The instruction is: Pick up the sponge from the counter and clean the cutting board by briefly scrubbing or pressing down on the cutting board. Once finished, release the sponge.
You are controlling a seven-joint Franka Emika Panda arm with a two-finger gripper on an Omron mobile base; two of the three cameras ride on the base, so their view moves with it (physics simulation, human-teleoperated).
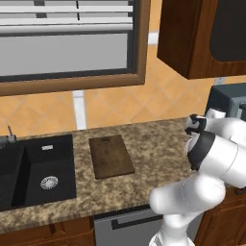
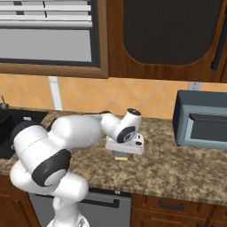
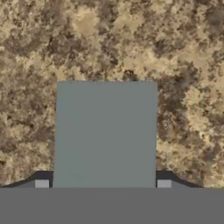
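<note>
Straddling the sponge (image 3: 106,133), our fingers (image 3: 103,184) stand spread, one tip at each side of the grey block, already squeezing it. It lies flat on the worktop (image 1: 158,158), under the hand, between the board (image 1: 111,156) and the microwave (image 2: 201,119). If we are gripping it too high, the tips may only pinch its top edge and let it slip free. The board lies well apart to the left, beside the sink (image 1: 36,170). Nothing lies on the stone between them, though our own bent arm crowds that side.
</note>
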